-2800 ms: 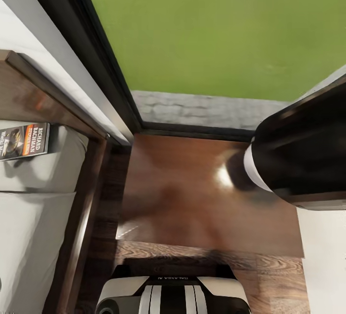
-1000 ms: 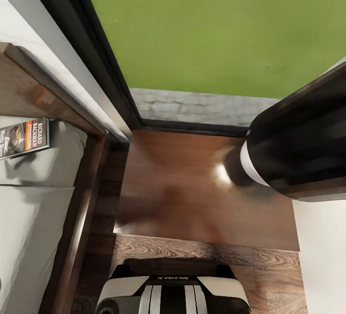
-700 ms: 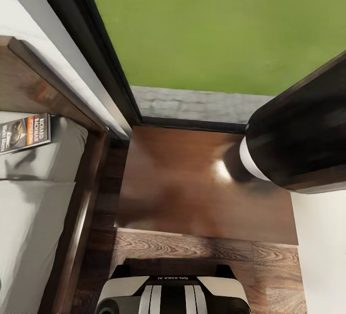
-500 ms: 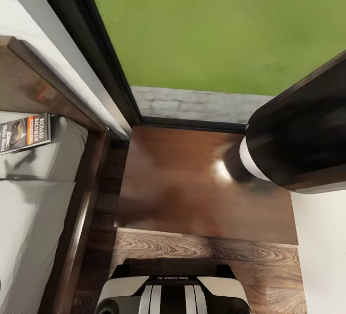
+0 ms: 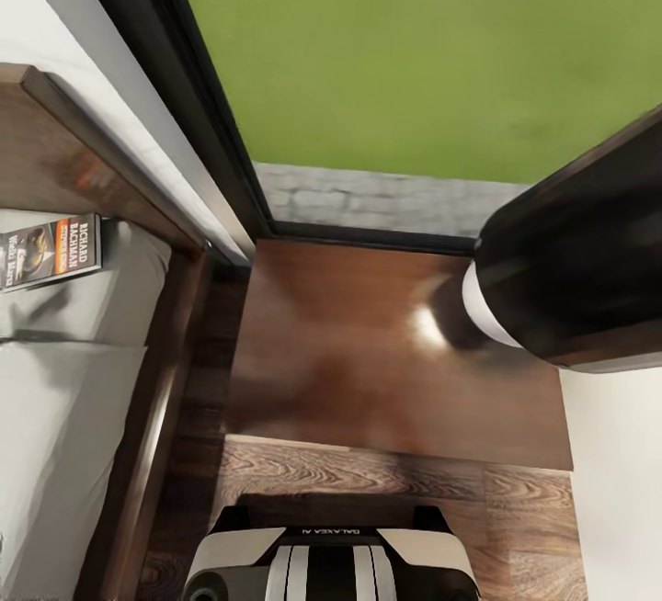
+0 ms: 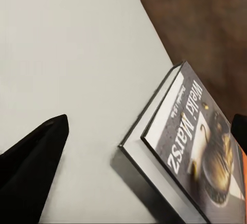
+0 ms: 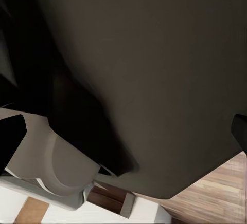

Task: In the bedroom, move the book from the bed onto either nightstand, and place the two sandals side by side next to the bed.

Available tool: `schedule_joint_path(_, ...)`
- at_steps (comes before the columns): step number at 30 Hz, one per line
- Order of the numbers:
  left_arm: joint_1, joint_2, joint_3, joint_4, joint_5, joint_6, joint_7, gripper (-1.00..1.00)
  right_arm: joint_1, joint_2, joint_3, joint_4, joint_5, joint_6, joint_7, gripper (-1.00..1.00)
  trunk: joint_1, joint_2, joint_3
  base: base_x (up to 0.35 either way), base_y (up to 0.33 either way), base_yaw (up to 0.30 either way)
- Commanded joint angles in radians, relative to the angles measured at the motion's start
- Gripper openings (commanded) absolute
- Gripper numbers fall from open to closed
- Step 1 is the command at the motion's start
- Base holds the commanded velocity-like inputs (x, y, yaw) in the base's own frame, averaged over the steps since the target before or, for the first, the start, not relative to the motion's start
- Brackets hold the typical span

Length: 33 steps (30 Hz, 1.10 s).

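The book, dark with an orange band and white lettering, lies flat on the bed's off-white mattress close to the brown headboard. In the left wrist view the book lies just ahead of my left gripper, which is open, its dark fingertips wide apart above the mattress. The nightstand stands right of the bed with a bare glossy top. My right gripper is open, up against my own dark body. The sandals are out of view.
My right arm, a thick dark cylinder, hangs over the nightstand's right end. A dark-framed window with grass outside runs behind the nightstand. My base stands on the plank floor before it. A white surface is at the right.
The head view has drifted slightly, so the whole picture shifts. The book stays in its spot on the bed. Nothing was taken hold of or let go.
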Motion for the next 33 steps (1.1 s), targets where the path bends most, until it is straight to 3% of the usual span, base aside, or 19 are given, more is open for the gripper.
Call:
schedule_joint_path(1, -0.001, 0.0, 0.003, 0.001, 0.006, 0.01, -0.002, 1.0, -0.001, 0.0, 0.008, 0.003, -0.008, -0.003, 0.005, 1.0, 0.0, 0.0, -0.001, 0.0, 0.0, 0.103)
schedule_joint_path(13, -0.001, 0.0, 0.003, 0.001, 0.006, 0.01, -0.001, 1.0, -0.001, 0.0, 0.008, 0.003, -0.008, -0.003, 0.006, 1.0, 0.0, 0.0, -0.003, 0.0, 0.0, 0.029)
schedule_joint_path(22, -0.001, 0.0, 0.002, 0.001, 0.006, 0.01, -0.001, 1.0, -0.001, 0.0, 0.008, 0.003, -0.008, -0.003, 0.006, 1.0, 0.0, 0.0, -0.007, 0.0, 0.0, 0.188)
schedule_joint_path(33, -0.001, -0.001, -0.006, 0.0, 0.009, 0.013, 0.007, 1.0, -0.001, 0.0, 0.008, 0.003, -0.008, -0.003, 0.005, 1.0, 0.0, 0.0, -0.007, 0.0, 0.0, 0.014)
